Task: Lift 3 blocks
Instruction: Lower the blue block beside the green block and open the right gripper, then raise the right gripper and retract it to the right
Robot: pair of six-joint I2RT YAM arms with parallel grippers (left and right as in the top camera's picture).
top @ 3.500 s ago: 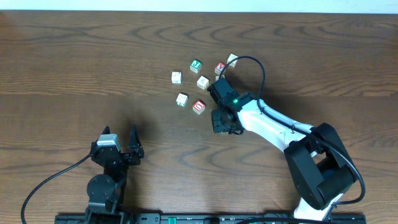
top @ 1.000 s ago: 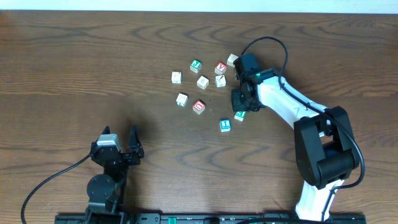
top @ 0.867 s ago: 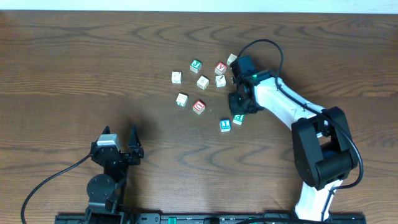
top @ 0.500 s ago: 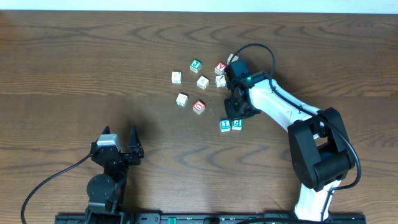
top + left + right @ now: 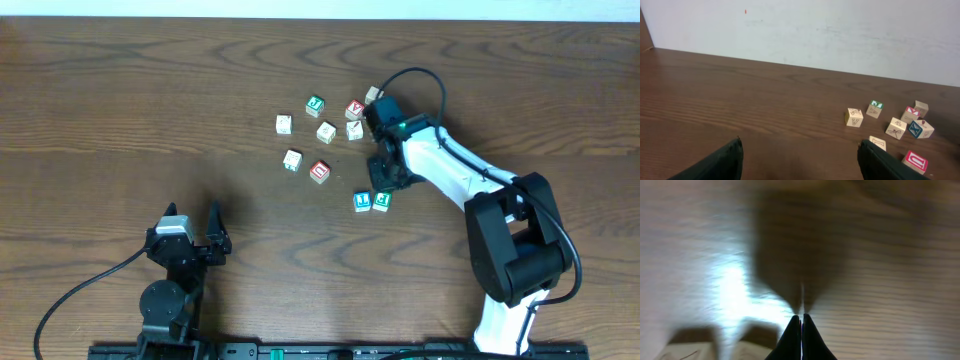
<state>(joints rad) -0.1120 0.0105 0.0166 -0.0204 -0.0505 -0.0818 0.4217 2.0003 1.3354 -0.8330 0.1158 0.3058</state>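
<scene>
Black left gripper (image 5: 193,218): lower left, jaws spread wide, empty, well apart from every cube.
Blue block (image 5: 362,202), teal-green block (image 5: 381,200): centre-right, side by side on the table (image 5: 120,110).
Right gripper (image 5: 801,324): jaws closed on nothing, just above that pair in frame; the nearer arm.
Red ring-marked block (image 5: 320,172): up-left of the pair.
Obstruction: pale cubes (image 5: 326,131) and red V cube (image 5: 354,109) lie beyond, judged clear.
</scene>
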